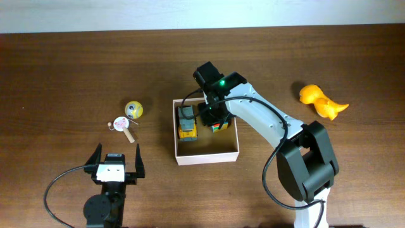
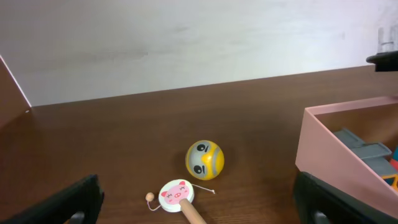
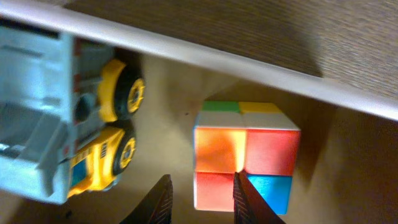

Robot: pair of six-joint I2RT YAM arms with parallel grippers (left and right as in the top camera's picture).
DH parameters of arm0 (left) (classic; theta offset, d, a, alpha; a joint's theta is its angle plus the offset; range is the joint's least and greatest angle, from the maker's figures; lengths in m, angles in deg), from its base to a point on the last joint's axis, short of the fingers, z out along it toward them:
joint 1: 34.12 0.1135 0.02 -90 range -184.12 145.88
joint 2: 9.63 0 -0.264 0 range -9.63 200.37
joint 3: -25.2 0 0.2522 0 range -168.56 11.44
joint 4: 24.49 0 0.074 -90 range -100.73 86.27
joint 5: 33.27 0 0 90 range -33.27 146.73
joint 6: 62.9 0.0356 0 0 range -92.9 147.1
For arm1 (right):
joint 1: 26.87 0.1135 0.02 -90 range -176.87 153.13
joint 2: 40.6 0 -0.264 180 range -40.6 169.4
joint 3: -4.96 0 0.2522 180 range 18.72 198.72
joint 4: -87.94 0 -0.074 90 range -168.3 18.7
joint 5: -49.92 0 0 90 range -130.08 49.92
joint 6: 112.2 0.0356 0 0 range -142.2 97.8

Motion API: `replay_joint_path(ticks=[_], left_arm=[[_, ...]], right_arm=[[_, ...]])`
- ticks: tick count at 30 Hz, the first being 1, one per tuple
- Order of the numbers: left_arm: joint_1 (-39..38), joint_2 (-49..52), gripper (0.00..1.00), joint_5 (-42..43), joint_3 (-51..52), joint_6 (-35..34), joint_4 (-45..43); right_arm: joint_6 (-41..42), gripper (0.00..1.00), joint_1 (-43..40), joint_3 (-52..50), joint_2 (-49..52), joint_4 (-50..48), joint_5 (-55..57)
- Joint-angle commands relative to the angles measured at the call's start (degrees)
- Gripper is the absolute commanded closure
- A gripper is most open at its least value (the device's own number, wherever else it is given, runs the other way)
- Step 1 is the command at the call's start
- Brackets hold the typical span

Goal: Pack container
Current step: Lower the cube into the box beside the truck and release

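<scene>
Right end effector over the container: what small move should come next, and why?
Probably lift the right end effector straight up out of the container: the coloured cube already rests on its floor beside the toy truck, ungripped.

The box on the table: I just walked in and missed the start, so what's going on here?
The right gripper hangs nearly closed over the container, just above a multicoloured cube lying inside beside a yellow and grey toy truck. The left gripper sits open, holding nothing. A yellow ball, a pig-face rattle and an orange toy animal are not yet packed.
</scene>
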Motion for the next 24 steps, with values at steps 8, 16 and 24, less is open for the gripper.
replay_joint_path(ticks=[8,16,24], left_arm=[[-0.2,-0.4,0.01,0.7,0.2,0.9,0.2],[-0.2,-0.4,0.01,0.7,0.2,0.9,0.2],[-0.2,-0.4,0.01,0.7,0.2,0.9,0.2]], right_arm=[[-6.8,0.73,0.9,2.3,0.0,3.8,-5.3],[-13.1,0.73,3.1,2.0,0.2,4.0,-5.4],[-16.2,0.73,3.2,-2.6,0.4,-0.7,-5.5]])
